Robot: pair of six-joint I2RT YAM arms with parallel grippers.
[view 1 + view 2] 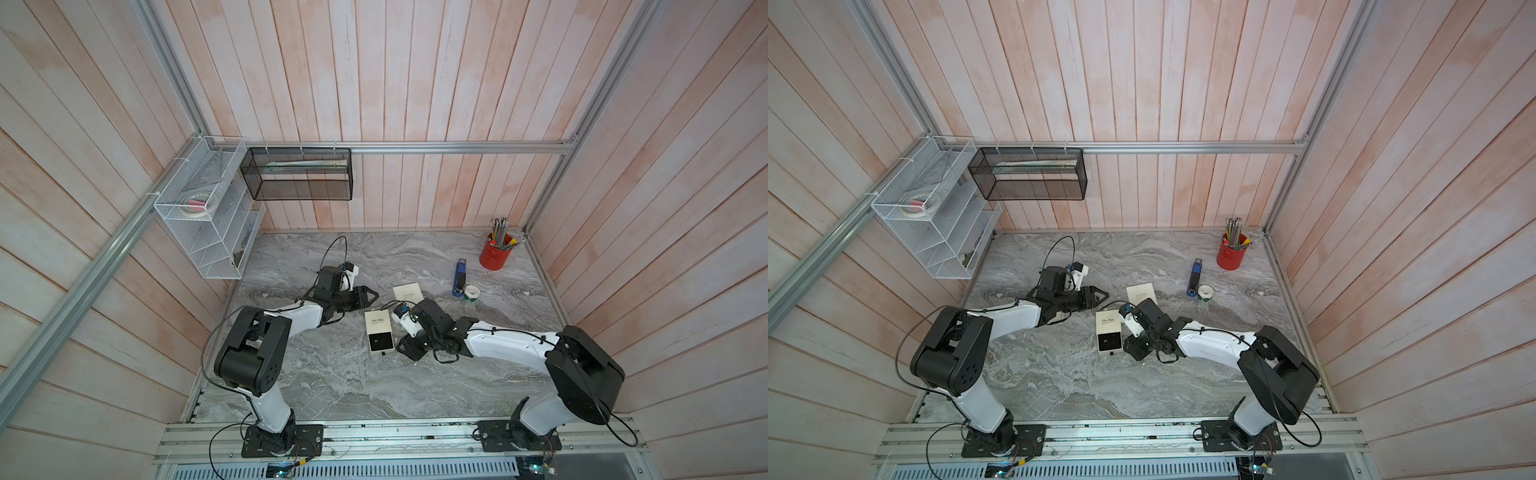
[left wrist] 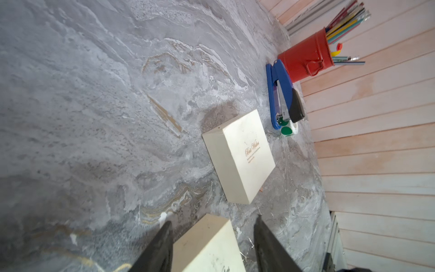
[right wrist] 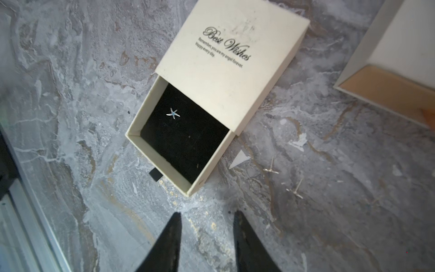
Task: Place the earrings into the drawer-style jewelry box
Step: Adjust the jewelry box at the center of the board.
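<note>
The drawer box point(image 1: 377, 322) lies near the middle of the desk point(image 1: 332, 374), and its drawer point(image 3: 144, 106) is pulled out toward the front edge. In the right wrist view a little star earring point(image 3: 173, 113) lies on the black lining inside the drawer. A second earring point(image 3: 271, 169) and a third earring point(image 3: 295, 190) lie on the bare desk just beside the drawer, not in it. In both top views these two are too small to find, and the right arm covers that spot. The right gripper point(image 3: 207, 213) hangs over the desk near the open end of the drawer. Its fingers are apart and hold nothing. From above its fingertips show just right of the open drawer. The left gripper point(image 2: 213, 220) is behind the drawer box, toward the back edge. Its fingers are wide apart, and the end of the box shows between them. One finger is very close to the box, but I cannot tell if it touches. The box is cut off at the edge of that picture. A second box point(image 2: 240, 155) lies shut a bit nearer the back edge; the right wrist view shows only a corner of it. A blue stapler point(image 1: 459, 277) and a tape roll point(image 1: 471, 293) lie farther right, and a red cup point(image 1: 494, 253) of pencils stands in the back right corner.
</note>
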